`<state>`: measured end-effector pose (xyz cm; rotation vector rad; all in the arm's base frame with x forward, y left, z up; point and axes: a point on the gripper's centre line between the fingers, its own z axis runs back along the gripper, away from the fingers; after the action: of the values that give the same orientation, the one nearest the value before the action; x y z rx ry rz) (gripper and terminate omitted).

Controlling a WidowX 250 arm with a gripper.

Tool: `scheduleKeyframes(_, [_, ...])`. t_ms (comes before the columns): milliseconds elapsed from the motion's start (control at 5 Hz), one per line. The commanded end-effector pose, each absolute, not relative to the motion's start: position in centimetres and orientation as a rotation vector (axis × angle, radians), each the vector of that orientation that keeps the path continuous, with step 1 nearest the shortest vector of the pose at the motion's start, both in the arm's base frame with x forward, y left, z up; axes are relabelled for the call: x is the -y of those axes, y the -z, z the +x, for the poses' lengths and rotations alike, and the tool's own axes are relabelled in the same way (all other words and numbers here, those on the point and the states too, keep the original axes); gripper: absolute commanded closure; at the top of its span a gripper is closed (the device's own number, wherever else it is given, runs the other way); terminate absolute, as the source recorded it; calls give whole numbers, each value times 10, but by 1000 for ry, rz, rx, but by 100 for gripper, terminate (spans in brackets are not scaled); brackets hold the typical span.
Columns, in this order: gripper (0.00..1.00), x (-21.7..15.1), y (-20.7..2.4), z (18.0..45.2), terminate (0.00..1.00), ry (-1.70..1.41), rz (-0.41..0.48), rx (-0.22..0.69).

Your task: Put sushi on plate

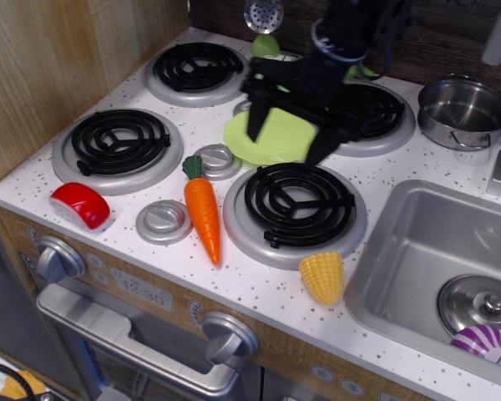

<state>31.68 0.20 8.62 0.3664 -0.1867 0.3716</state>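
The sushi (82,205), a small glossy red piece with a white base, lies at the front left corner of the stove top, beside the front-left burner. The light-green plate (271,138) lies flat in the middle of the stove top, partly hidden by my gripper. My black gripper (288,138) hangs open above the plate, its two fingers spread wide, one at the plate's left edge and one at its right. It holds nothing. It is far from the sushi.
An orange carrot (203,210) lies between the front burners. A yellow corn piece (323,276) sits at the front edge. A steel pot (466,113) stands back right. The sink (434,242) holds a lid and a purple-striped toy (486,344). A wooden wall (58,58) borders the left.
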Motion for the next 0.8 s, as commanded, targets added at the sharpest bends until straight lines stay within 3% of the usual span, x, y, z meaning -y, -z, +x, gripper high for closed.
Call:
scheduleKeyframes(0, [0, -76, -101, 292, 0, -759, 449, 362])
scheduleKeyframes(200, [0, -111, -104, 276, 0, -998, 430, 411])
scheduleKeyframes(400, [0, -128, -98, 265, 0, -1114, 415, 405])
scheduleKeyframes(600, [0, -136, -80, 251, 0, -1212, 324, 382])
